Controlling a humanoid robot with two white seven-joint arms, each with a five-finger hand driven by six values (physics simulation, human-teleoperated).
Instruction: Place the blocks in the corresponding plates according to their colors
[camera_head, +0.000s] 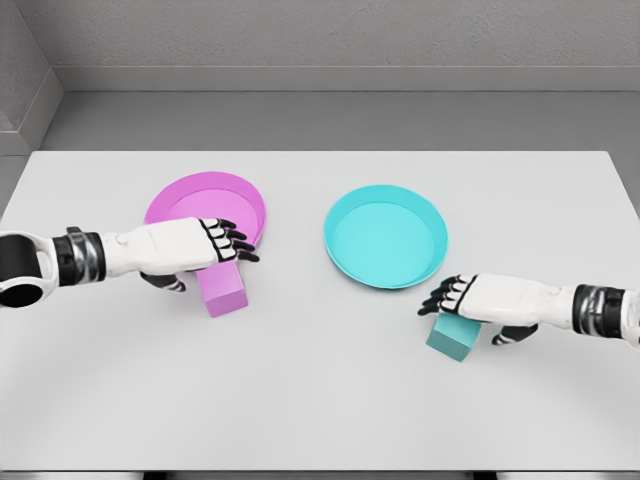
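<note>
A white table (320, 400) fills most of the head view, with a grey floor and wall beyond its far edge. Two shallow plates sit on the far half of the table: a pink plate (190, 195) left of the middle and a cyan plate (385, 237) just right of the middle, well apart from each other, and both hold nothing. A pink block (224, 290) lies on the table just off the near rim of the pink plate, touching or nearly touching it, toward the table's left edge. The left hand (185, 245) comes in from the left edge and hovers over the near rim of the pink plate and the far end of the pink block; its dark-tipped fingers (235, 240) stretch out nearly straight toward the middle of the table, and its thumb shows below the palm, beside the block, so the hand is loosely spread and it grips nothing that can be seen. A cyan block (452, 338) lies on the table nearer the front edge, off the near right rim of the cyan plate but clear of it. The right hand (490, 300) reaches in from the right edge and lies over the top of the cyan block, fingers extended leftward and only slightly bent, thumb below; whether it touches the block cannot be told.
</note>
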